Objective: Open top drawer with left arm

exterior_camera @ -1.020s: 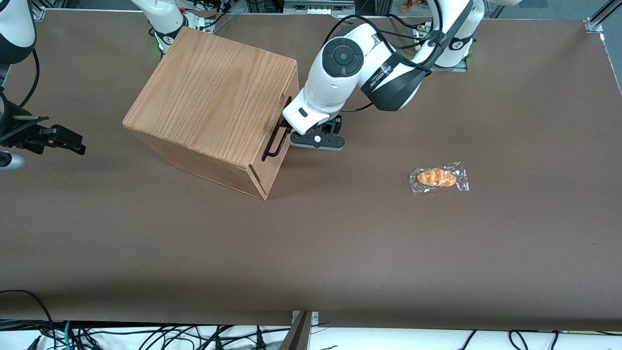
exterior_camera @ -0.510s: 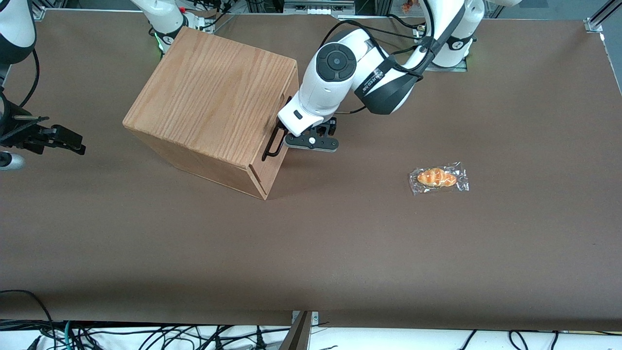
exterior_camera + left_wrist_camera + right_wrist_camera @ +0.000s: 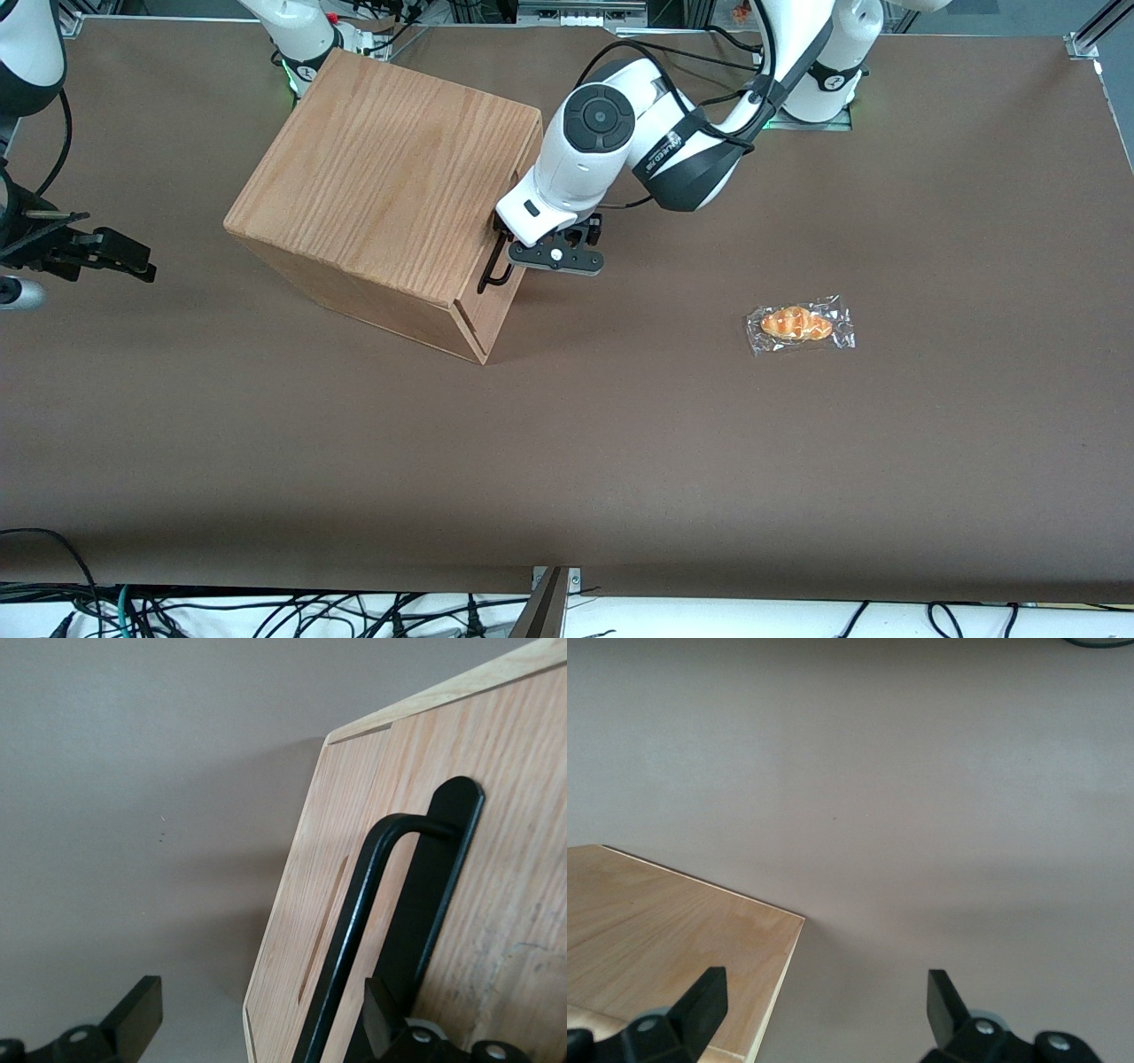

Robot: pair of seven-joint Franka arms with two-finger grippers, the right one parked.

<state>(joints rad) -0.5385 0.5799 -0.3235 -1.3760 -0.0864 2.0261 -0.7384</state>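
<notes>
The gripper (image 3: 523,254) of the left arm (image 3: 602,146) is held spread wide at the top drawer (image 3: 508,232) front, holding nothing. In the wrist view the handle (image 3: 354,948) lies between the fingers (image 3: 383,1014), close beside one, the other well apart. The drawer appears shut in the cabinet (image 3: 381,190).

Risks judged:
- Off-centre closure may nudge the bar sideways.
- A slanted pull may drag the cabinet rather than slide the drawer.

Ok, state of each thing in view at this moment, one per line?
Top drawer: closed, flush with the cabinet.
Bar handle: not gripped, one claw finger against it.
Left claw: open, at the handle.
Wrapped pastry: lying flat on the table, untouched.
</notes>
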